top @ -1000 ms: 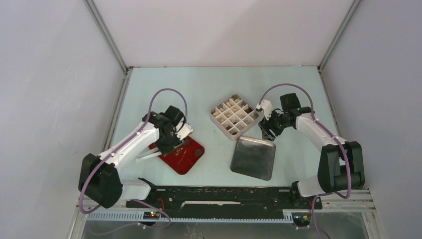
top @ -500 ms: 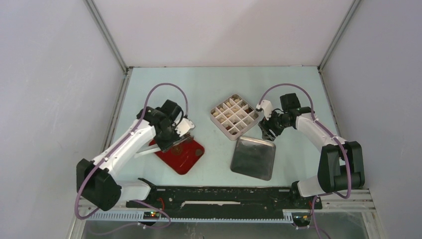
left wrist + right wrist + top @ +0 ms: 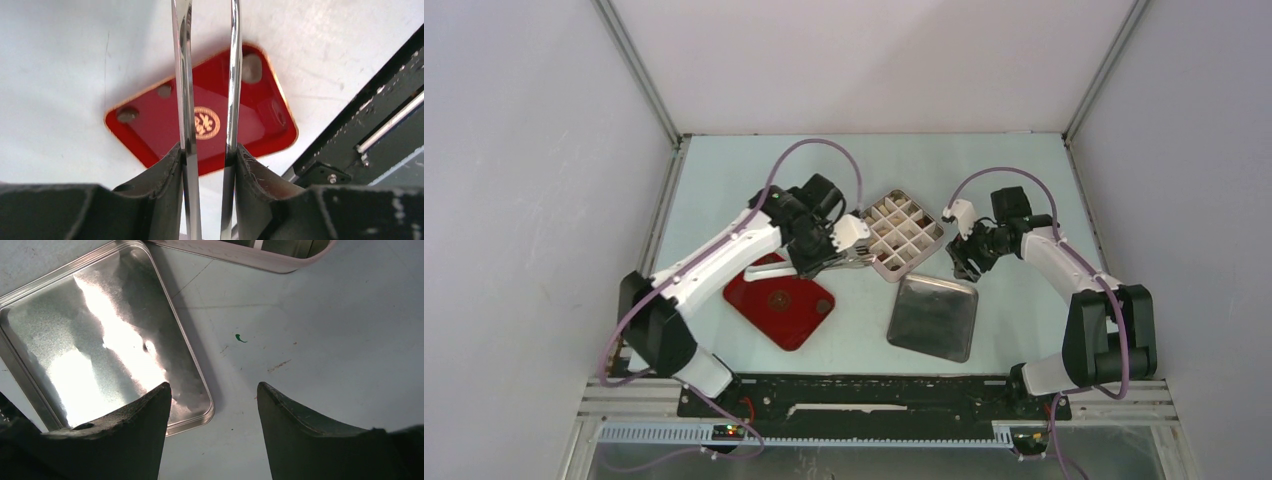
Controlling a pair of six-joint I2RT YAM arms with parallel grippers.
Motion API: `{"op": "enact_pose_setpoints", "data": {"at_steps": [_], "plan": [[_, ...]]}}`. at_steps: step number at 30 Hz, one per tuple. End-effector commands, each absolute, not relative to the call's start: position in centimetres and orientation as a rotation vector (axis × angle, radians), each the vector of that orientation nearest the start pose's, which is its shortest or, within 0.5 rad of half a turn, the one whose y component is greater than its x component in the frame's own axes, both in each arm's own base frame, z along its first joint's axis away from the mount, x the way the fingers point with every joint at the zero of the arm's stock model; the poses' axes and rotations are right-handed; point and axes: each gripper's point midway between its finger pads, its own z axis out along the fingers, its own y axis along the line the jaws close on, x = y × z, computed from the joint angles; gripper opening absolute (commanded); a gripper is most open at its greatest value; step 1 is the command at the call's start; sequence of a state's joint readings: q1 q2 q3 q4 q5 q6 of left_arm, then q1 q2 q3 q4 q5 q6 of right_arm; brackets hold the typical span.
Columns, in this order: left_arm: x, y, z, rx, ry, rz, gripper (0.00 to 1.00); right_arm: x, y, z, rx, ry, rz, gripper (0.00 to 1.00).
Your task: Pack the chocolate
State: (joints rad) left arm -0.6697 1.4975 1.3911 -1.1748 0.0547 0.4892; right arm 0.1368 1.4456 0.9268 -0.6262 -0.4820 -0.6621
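Observation:
Small cream and brown chocolate pieces [image 3: 887,257] lie in several cells of the divided box [image 3: 922,256] at mid table. My left gripper [image 3: 844,252] hangs just left of the box, shut on the metal tongs [image 3: 761,268]. In the left wrist view the gripper [image 3: 207,150] clamps both tong arms [image 3: 182,75]; the tong ends run out of frame, so I cannot tell if they hold a piece. The red tray [image 3: 150,135] below shows a few round brown pieces. My right gripper [image 3: 969,262] is open and empty, right of the box; its wrist view [image 3: 212,390] shows bare table between the jaws.
A shiny metal lid [image 3: 934,316] lies right of the red tray [image 3: 779,305]; its corner [image 3: 100,355] is beside my right gripper's left finger. The box's edge [image 3: 240,255] is just ahead. A black rail [image 3: 874,395] runs along the near edge.
My left arm has swung right from over the red tray to the left side of the divided box, carrying the tongs. The right arm has barely moved.

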Motion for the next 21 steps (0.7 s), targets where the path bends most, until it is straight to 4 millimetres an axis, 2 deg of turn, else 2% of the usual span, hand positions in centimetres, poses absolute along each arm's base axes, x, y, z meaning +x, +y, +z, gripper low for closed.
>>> {"op": "enact_pose_setpoints", "data": {"at_steps": [1, 5, 8, 15, 21], "plan": [[26.1, -22.0, 17.4, 1.553, 2.261, -0.189, 0.22, 29.9, 9.7, 9.1, -1.100, 2.262, 0.434, 0.67], [28.1, -24.6, 17.2, 1.523, 2.239, -0.221, 0.22, 30.1, 9.5, 9.2, -1.094, 2.260, 0.429, 0.66], [28.6, -26.2, 16.7, 1.538, 2.246, -0.264, 0.23, 30.1, 9.5, 9.3, -1.089, 2.259, 0.429, 0.66], [29.0, -27.8, 15.3, 1.586, 2.273, -0.267, 0.25, 30.0, 9.4, 9.3, -1.093, 2.257, 0.430, 0.66], [29.0, -28.1, 14.8, 1.603, 2.294, -0.246, 0.32, 30.0, 9.4, 9.2, -1.098, 2.260, 0.434, 0.66]]}}
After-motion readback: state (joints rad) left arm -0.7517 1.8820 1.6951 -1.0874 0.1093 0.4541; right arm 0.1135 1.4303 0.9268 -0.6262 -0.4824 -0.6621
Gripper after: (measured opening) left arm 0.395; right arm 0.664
